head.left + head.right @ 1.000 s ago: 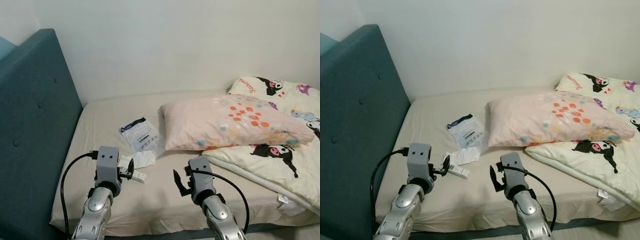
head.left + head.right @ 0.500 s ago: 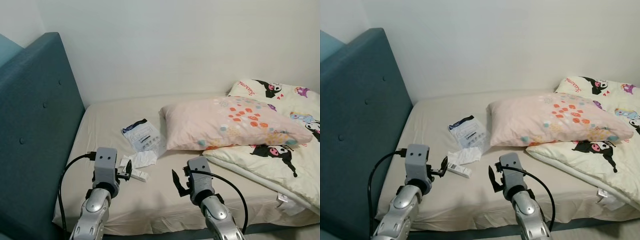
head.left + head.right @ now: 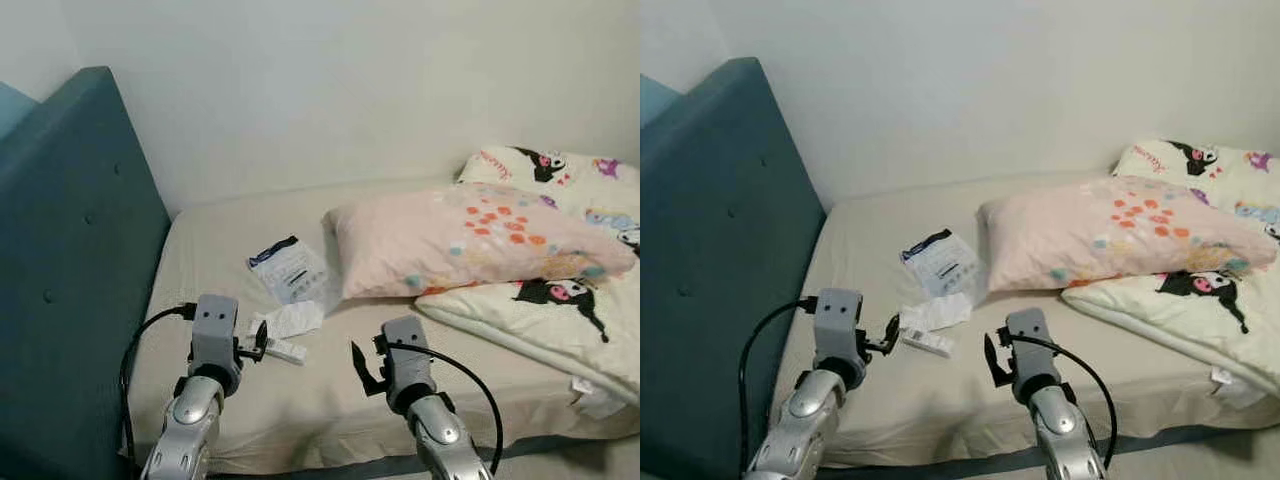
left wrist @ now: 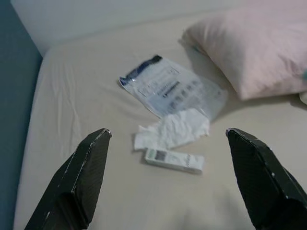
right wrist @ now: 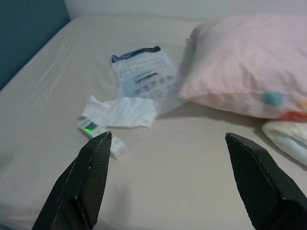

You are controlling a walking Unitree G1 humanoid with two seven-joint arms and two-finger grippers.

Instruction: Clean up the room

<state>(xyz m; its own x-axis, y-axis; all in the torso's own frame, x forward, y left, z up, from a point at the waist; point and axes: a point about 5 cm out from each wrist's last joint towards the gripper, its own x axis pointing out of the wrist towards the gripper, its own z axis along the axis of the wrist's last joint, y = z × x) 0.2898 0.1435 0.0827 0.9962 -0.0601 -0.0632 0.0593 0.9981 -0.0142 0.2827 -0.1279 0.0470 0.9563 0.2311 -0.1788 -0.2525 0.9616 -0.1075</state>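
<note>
The left gripper (image 4: 168, 179) is held over the near part of the bed, its two long black fingers (image 4: 79, 179) spread wide apart with nothing between them. Just beyond it, on the beige fitted sheet (image 3: 220, 240), a small white rectangular box with printed labelling (image 4: 174, 160) is seen lying flat, and a crumpled white paper tissue (image 4: 173, 130) is laid touching the box's far side. Farther on, a flat clear plastic packet with a dark blue top edge and printed text (image 4: 171, 88) is spread on the sheet, its far corner reaching close to the pillow.

The right gripper (image 5: 168, 179) is likewise raised over the near edge of the mattress, to the right of the litter, with its black fingers (image 5: 81, 182) set wide apart and empty. From its wrist view the same box (image 5: 98, 134) is shown with a green mark on one end.

A pale pink pillow with orange and teal floral print (image 3: 470, 245) is rested on the right half of the bed, partly over a cream quilt printed with black-and-white cartoon characters (image 3: 560, 310), which is bunched towards the right edge. A teal upholstered headboard with button tufts (image 3: 70, 250) is stood along the left side of the bed, and a plain white wall (image 3: 330, 90) is seen behind
</note>
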